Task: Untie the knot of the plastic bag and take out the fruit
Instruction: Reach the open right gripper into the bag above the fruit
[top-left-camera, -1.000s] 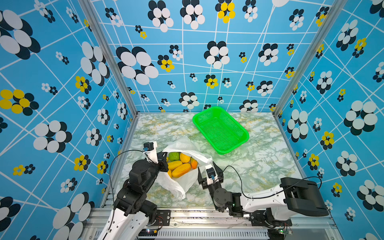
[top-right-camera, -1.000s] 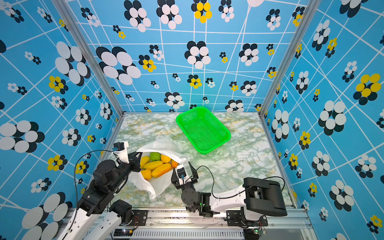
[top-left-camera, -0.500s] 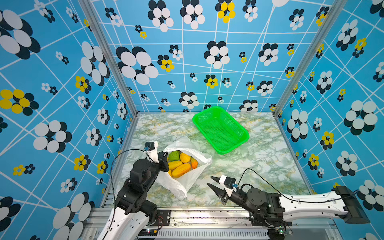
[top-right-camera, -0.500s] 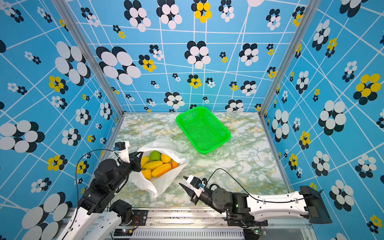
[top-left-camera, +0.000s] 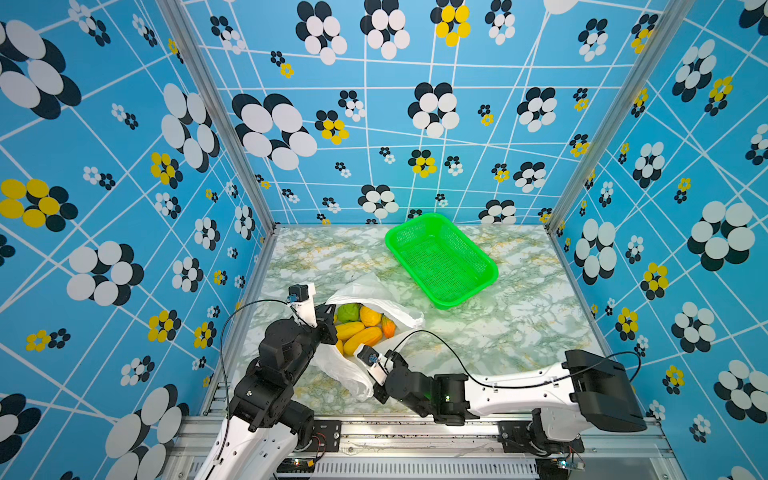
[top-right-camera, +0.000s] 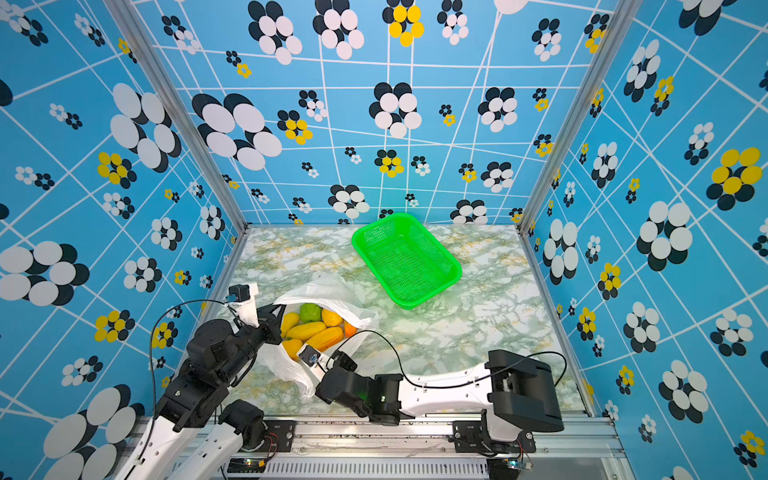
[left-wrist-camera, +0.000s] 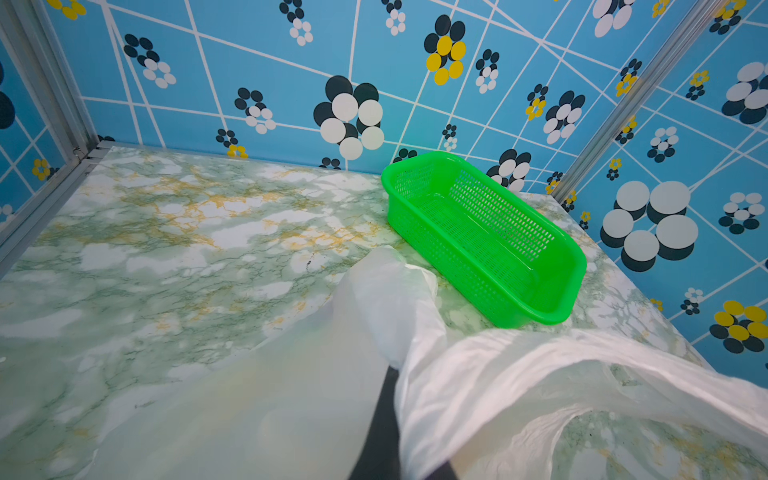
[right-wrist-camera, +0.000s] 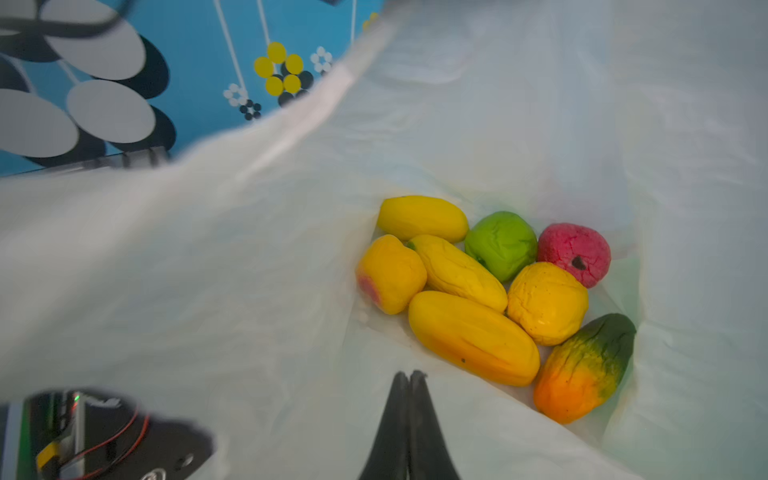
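The white plastic bag (top-left-camera: 353, 376) (top-right-camera: 291, 365) lies near the table's front left with its mouth gaping. No knot is in view. Inside it lies the fruit (top-left-camera: 361, 332) (top-right-camera: 316, 330) (right-wrist-camera: 473, 336): several yellow pieces, a green one, a pinkish-red one and a green-orange one. My left gripper (top-left-camera: 327, 309) (left-wrist-camera: 390, 374) is shut on the bag's left rim and holds it up. My right gripper (right-wrist-camera: 409, 376) (top-left-camera: 363, 355) is shut at the bag's near wall, with its tips just short of the fruit. Whether film is pinched between them does not show.
A green mesh basket (top-left-camera: 494, 274) (top-right-camera: 457, 272) (left-wrist-camera: 582, 266) stands slantwise at the back of the marble table, beyond the bag. Patterned blue walls with metal posts close in the left, back and right sides. A metal rail runs along the front edge.
The right arm swung out to the front right with open jaws. It then came back to the bag's near rim and shut. The left gripper kept its hold in place.
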